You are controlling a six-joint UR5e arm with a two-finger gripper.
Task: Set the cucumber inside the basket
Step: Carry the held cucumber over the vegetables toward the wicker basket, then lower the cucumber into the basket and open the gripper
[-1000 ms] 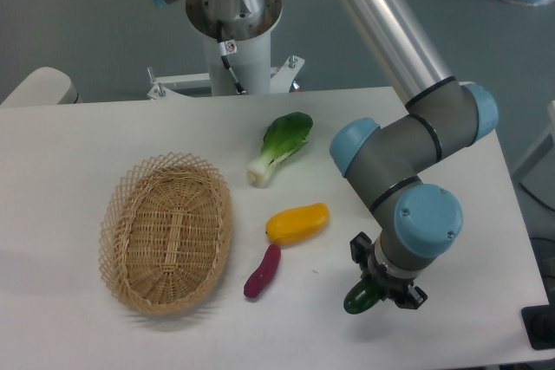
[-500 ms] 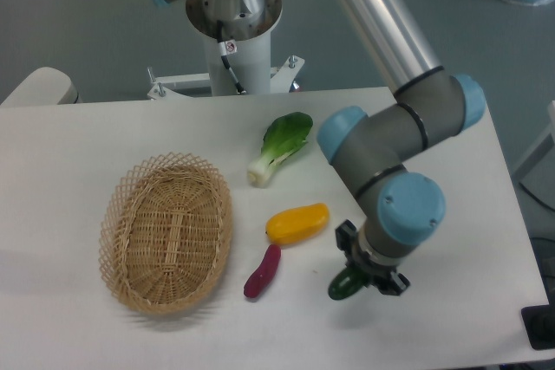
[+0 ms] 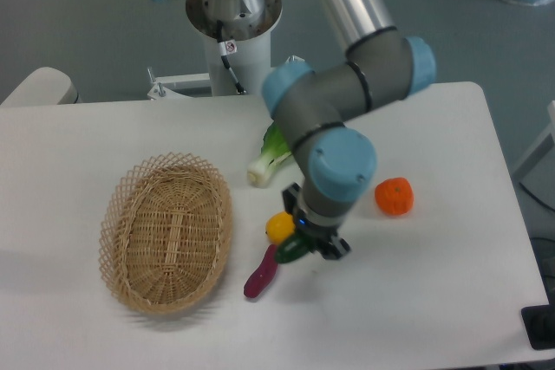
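Toward the left edge of the white bench (image 3: pixel 78 140) sits the basket (image 3: pixel 166 232), an oval of light tan wicker with a looped open-weave rim, its long axis running from the near edge toward the far edge. Nothing lies inside it.

Just right of the basket's near end lies a small purple vegetable (image 3: pixel 261 273), tilted, its upper end pointing toward the middle of the bench. Close above it, a yellow vegetable (image 3: pixel 279 227) shows only in part, the rest hidden behind the arm. Farther toward the far edge, a bok choy (image 3: pixel 264 165) lies with its white stem end nearest the basket; its leafy end is covered by the arm.

In the middle of the bench the arm bends down, and the tool (image 3: pixel 310 245) hangs at its end, pointing downward. It is pinching the cucumber (image 3: pixel 292 250), whose dark green glossy end sticks out from the tool toward the left, just above the purple vegetable's upper end and beside the yellow one. The cucumber is held up clear of the bench and touches neither neighbour. The cucumber is well apart from the basket's rim, on its right side, with the purple vegetable between.

Right of the tool, toward the right edge, an orange round piece (image 3: pixel 394 196) rests alone on the bench.
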